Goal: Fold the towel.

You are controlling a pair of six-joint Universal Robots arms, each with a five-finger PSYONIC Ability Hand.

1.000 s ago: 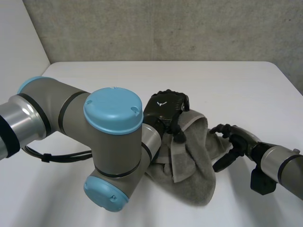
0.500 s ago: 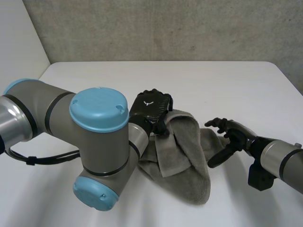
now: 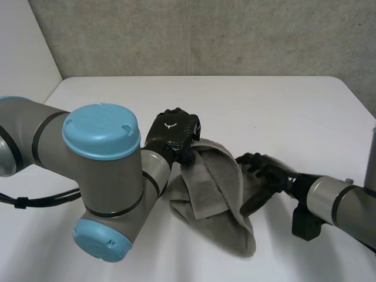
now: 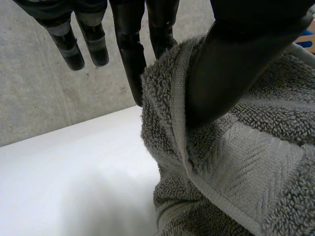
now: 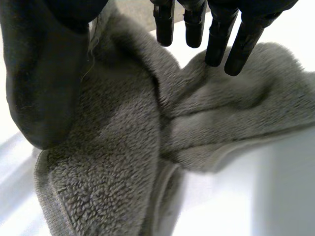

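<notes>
One towel [image 3: 214, 188]: grey terry cloth, lying bunched and partly doubled over on the white table [image 3: 282, 111], around the middle and slightly toward the near side, between the two hands.
Towel's far-left part: a hemmed edge is being held up off the table, and a flap is hanging down from it over the rest of the cloth.
Towel's near end: is narrowing to a rounded tip that is resting flat on the table.
Left hand [image 3: 171, 130]: is sitting at the towel's far-left edge and is clamping the hem. In the left wrist view the thumb [image 4: 236, 64] is pressing the hem against one of the fingers [image 4: 160, 24], while the other fingers beside it are pointing straight and gripping nothing.
Right hand [image 3: 267, 170]: is hanging over the towel's right edge with its fingers apart and nearly straight, its thumb pointing toward the near side, and is gripping nothing. In the right wrist view its fingertips [image 5: 216, 44] are pointing at a raised fold of cloth under the palm; whether they are touching it I cannot tell.
Left arm [image 3: 100, 170]: is extending in from the left, its grey joint and light-blue cap covering the near-left part of the table.
Right arm [image 3: 341, 205]: is extending in from the near right, low over the table.
Far side: a grey concrete wall [image 3: 205, 35] is standing behind the table.
</notes>
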